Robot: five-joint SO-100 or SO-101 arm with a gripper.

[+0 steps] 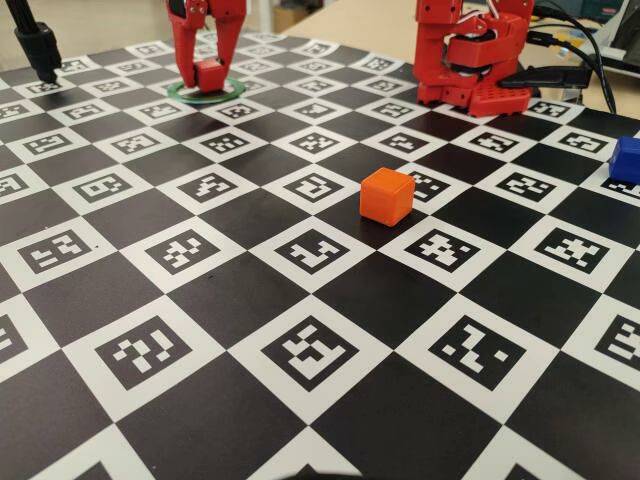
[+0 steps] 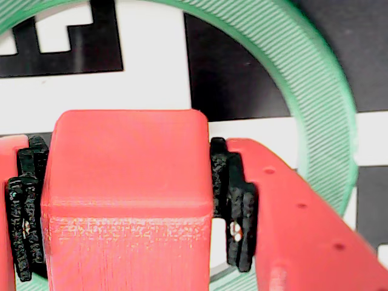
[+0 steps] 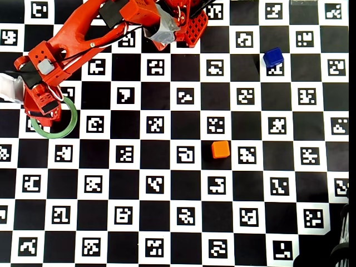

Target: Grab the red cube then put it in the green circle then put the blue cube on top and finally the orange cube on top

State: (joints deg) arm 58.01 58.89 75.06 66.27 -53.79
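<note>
My red gripper [image 1: 207,72] is shut on the red cube [image 1: 210,75] at the far left of the board, over the green circle [image 1: 232,90]. In the wrist view the red cube [image 2: 127,182] fills the space between the black pads [image 2: 233,200], with the green circle [image 2: 315,79] curving round behind it. In the overhead view the gripper [image 3: 47,114] covers the cube, at the upper left rim of the green circle [image 3: 71,123]. The orange cube [image 1: 387,195] [image 3: 221,149] sits mid-board. The blue cube [image 1: 627,158] [image 3: 273,57] lies at the right edge of the fixed view.
The arm's red base [image 1: 470,60] stands at the back of the checkered marker board [image 1: 300,350]. A black stand [image 1: 40,45] rises at the back left in the fixed view. Cables run behind the base.
</note>
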